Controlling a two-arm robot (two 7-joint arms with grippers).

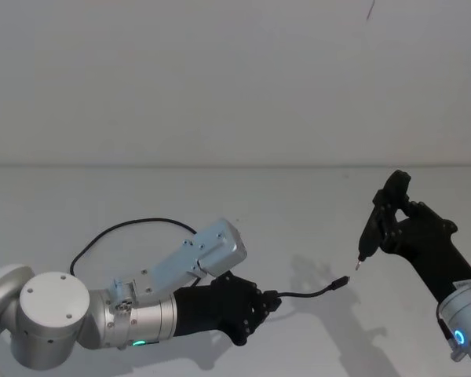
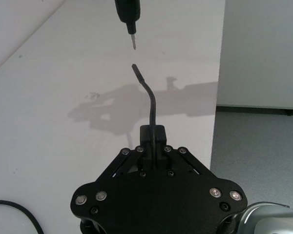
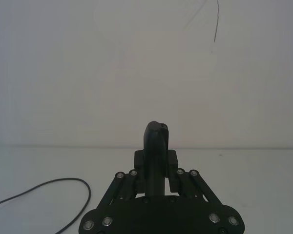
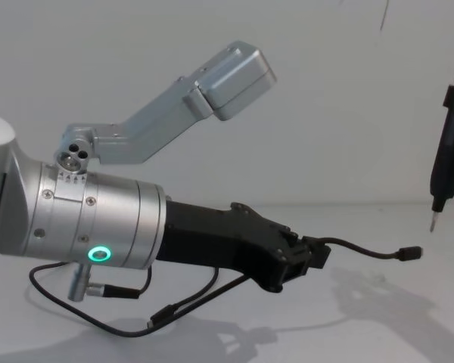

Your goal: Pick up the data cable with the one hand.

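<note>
The left hand point(image 1: 273, 299) is gripping the data cable point(image 1: 314, 294) near one end, holding its short free end and plug out toward the right above the white counter point(image 1: 243, 188). The cable's remainder is looping back behind the left arm. At the right, the right hand point(image 1: 392, 216) is clenching a slim black tool point(image 1: 370, 229), tip pointing downward near the plug.

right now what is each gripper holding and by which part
Left gripper pinches the data cable just behind its free plug end. Right gripper clamps a slim black tool by its body.

The left hand point(image 1: 268, 301) hides the data cable's point(image 1: 314, 294) clamped stretch.
</note>
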